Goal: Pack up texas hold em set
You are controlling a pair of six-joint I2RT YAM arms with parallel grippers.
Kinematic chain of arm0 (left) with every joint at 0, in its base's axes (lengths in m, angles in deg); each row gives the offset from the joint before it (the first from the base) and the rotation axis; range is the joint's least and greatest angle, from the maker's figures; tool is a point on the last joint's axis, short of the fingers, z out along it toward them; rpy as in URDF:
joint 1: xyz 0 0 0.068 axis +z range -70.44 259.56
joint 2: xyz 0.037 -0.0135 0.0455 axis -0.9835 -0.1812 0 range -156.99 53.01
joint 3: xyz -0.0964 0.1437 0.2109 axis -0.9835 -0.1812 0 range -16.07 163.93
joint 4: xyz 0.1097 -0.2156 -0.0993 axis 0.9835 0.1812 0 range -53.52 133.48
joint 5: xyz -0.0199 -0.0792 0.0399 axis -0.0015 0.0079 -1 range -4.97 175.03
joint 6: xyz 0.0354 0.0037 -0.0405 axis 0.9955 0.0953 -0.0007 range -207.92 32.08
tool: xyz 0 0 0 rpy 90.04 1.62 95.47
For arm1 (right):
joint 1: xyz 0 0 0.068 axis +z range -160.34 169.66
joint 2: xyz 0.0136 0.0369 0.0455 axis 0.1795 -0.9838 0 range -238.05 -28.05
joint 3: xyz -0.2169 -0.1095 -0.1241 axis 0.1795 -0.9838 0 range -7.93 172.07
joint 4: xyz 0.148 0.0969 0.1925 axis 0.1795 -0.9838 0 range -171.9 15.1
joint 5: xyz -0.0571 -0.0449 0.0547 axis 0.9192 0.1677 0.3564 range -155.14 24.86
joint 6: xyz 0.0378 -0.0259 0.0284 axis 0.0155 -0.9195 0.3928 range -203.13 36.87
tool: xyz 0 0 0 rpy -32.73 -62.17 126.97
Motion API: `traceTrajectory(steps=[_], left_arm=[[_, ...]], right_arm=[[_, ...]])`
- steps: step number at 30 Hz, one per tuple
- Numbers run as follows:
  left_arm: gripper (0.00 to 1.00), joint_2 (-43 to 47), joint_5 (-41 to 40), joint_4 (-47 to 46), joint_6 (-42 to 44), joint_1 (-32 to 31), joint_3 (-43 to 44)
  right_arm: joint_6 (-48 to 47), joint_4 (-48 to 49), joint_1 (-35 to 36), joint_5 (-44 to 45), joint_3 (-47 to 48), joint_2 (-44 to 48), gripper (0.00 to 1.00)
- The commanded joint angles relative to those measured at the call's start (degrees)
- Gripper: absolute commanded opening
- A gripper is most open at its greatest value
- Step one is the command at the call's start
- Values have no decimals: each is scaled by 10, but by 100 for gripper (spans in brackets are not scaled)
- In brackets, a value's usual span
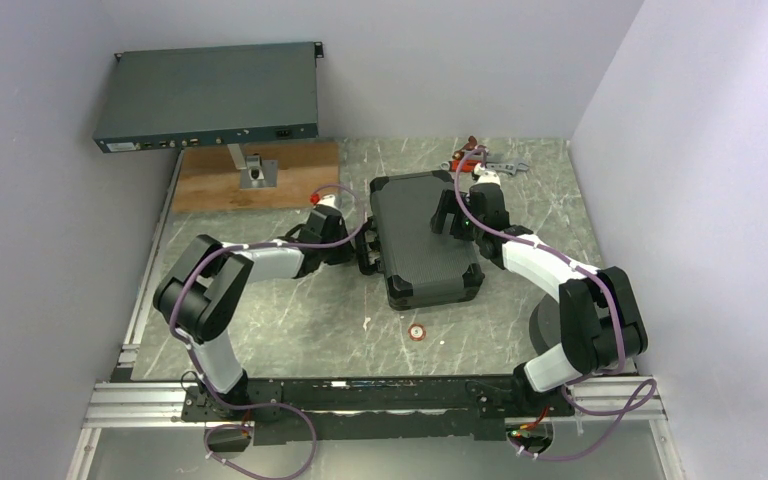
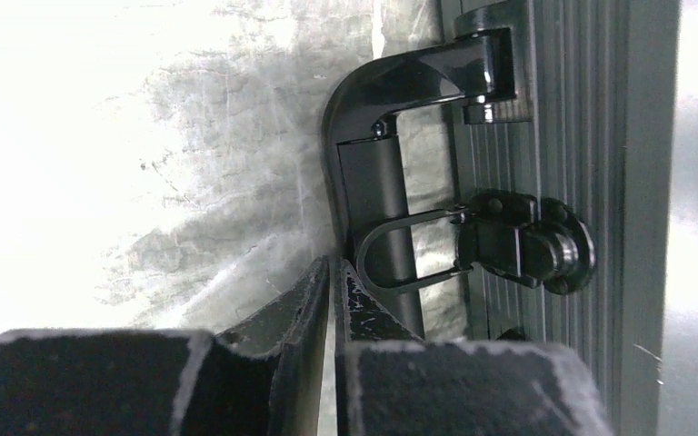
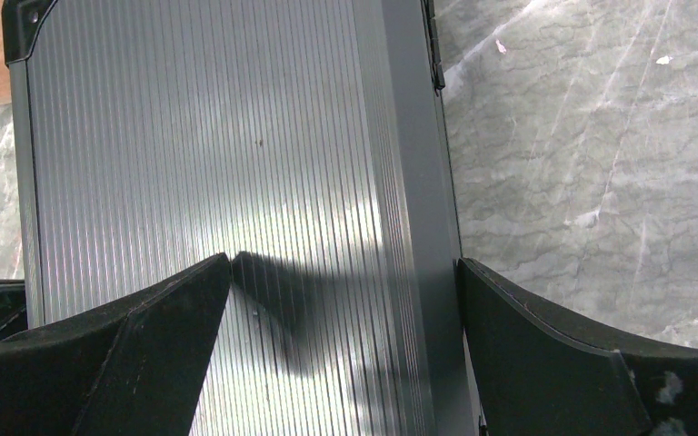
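The black ribbed poker case (image 1: pixel 423 238) lies closed on the marble table. My left gripper (image 1: pixel 363 252) is at the case's left side, its jaws shut with nothing between them. In the left wrist view my left gripper (image 2: pixel 334 272) sits just below the case handle (image 2: pixel 377 173) and the wire loop of a latch (image 2: pixel 523 243). My right gripper (image 1: pixel 447 222) is open over the lid's right part. In the right wrist view my right gripper (image 3: pixel 345 272) has one fingertip on the ribbed lid (image 3: pixel 209 154) and the other past the case's right edge.
A loose red and white chip (image 1: pixel 417 331) lies on the table in front of the case. A wooden board (image 1: pixel 210 185) with a small metal stand is at the back left, under a dark flat box (image 1: pixel 210 98). Red and silver clutter (image 1: pixel 480 160) lies at the back.
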Motion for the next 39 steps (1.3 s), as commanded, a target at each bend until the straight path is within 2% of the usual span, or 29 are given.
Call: traceTrajectory(steps=[1,39], left_arm=[[13,35,8,-11,15,-20,37],[10,4,32,-41,45,-57,78]], right_arm=[[-7,-117,32,-72,-23,-41,95],[-10,-121,37,-79,-13,-51,95]])
